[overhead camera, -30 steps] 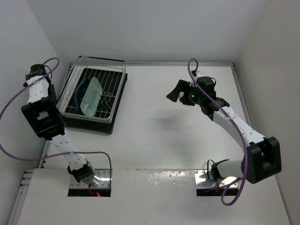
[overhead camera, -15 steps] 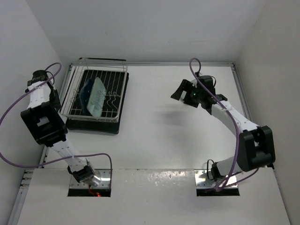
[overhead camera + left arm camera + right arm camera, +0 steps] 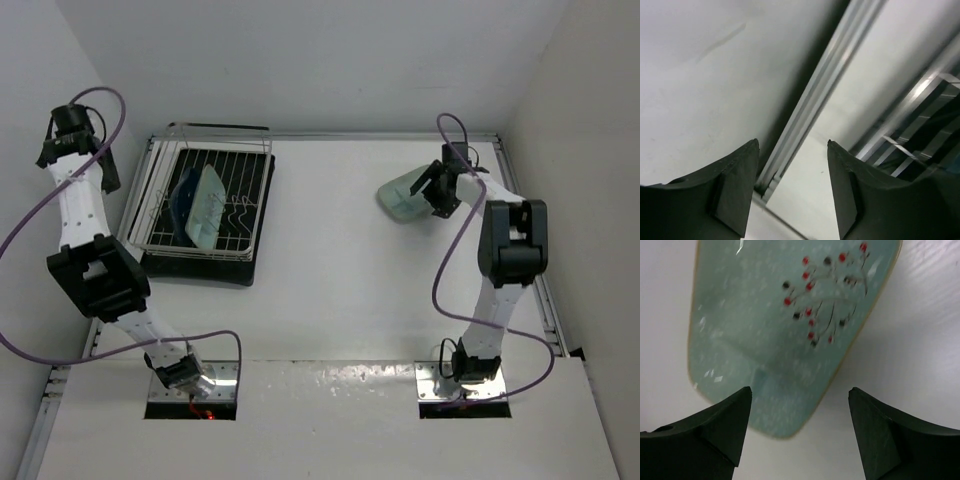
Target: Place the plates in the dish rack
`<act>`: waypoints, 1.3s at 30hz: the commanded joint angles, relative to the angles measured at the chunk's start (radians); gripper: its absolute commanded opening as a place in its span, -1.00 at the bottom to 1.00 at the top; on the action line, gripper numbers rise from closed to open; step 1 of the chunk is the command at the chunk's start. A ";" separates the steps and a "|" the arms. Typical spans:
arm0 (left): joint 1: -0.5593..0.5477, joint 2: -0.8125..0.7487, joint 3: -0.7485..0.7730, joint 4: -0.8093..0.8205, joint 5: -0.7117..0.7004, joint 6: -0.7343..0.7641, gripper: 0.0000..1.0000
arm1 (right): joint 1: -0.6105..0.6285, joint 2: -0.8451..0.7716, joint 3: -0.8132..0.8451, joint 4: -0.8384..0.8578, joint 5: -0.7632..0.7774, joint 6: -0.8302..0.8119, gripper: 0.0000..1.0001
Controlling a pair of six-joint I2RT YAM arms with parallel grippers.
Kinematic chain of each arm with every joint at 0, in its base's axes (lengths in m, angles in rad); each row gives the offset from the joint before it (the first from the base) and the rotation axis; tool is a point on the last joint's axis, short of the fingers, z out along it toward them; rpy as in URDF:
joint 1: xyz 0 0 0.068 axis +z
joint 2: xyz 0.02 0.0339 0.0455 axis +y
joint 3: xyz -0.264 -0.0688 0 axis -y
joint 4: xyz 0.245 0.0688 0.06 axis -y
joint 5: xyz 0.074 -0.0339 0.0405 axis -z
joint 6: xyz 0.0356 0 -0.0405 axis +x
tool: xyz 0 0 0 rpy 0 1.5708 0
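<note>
The dish rack (image 3: 235, 190) stands at the back left on its black tray. A dark blue plate (image 3: 183, 200) and a mint-green plate (image 3: 207, 205) stand on edge in it. The other mint-green plate (image 3: 402, 198) lies flat on the table at the back right. It fills the upper right wrist view (image 3: 785, 325), with red and black speckles. My right gripper (image 3: 430, 192) is open and empty just right of that plate, not touching it (image 3: 800, 392). My left gripper (image 3: 52, 148) is open and empty, raised by the left wall (image 3: 792, 145).
An aluminium rail (image 3: 810, 110) runs along the foot of the left wall, and a corner of the rack (image 3: 935, 115) shows beside it. The side walls stand close to both arms. A rail (image 3: 520, 210) edges the table on the right.
My right arm swung right and back, so the mint-green plate on the table now shows. My left gripper rose toward the back left corner. The rack turned straight a second ago.
</note>
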 commanded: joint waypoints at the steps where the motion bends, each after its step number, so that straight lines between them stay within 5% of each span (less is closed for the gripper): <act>1: -0.106 -0.114 0.060 -0.010 0.072 0.015 0.23 | -0.031 0.126 0.167 -0.056 0.058 0.041 0.54; 6: -0.232 -0.177 0.060 -0.010 0.160 0.074 0.34 | -0.061 0.291 0.274 -0.047 0.006 0.043 0.48; 9: -0.278 -0.200 0.080 -0.010 0.244 0.100 0.41 | -0.080 0.321 0.246 -0.004 -0.031 0.075 -0.02; 10: -0.312 -0.200 0.094 -0.019 0.291 0.109 0.46 | -0.084 0.321 0.233 0.014 -0.052 0.081 -0.44; 13: -0.385 -0.191 0.138 -0.063 0.392 0.149 0.57 | -0.089 0.297 0.163 0.055 -0.059 0.096 -1.00; 19: -0.548 -0.133 0.184 -0.108 0.537 0.178 0.65 | -0.086 0.139 -0.001 0.201 -0.225 -0.051 -1.00; 31: -0.818 0.048 0.284 -0.108 0.814 0.112 0.74 | 0.124 -0.536 -0.313 0.506 -0.418 -0.148 -1.00; 39: -0.869 0.136 0.293 -0.059 0.922 0.017 0.80 | 0.276 -0.607 -0.356 0.692 -0.540 0.012 -1.00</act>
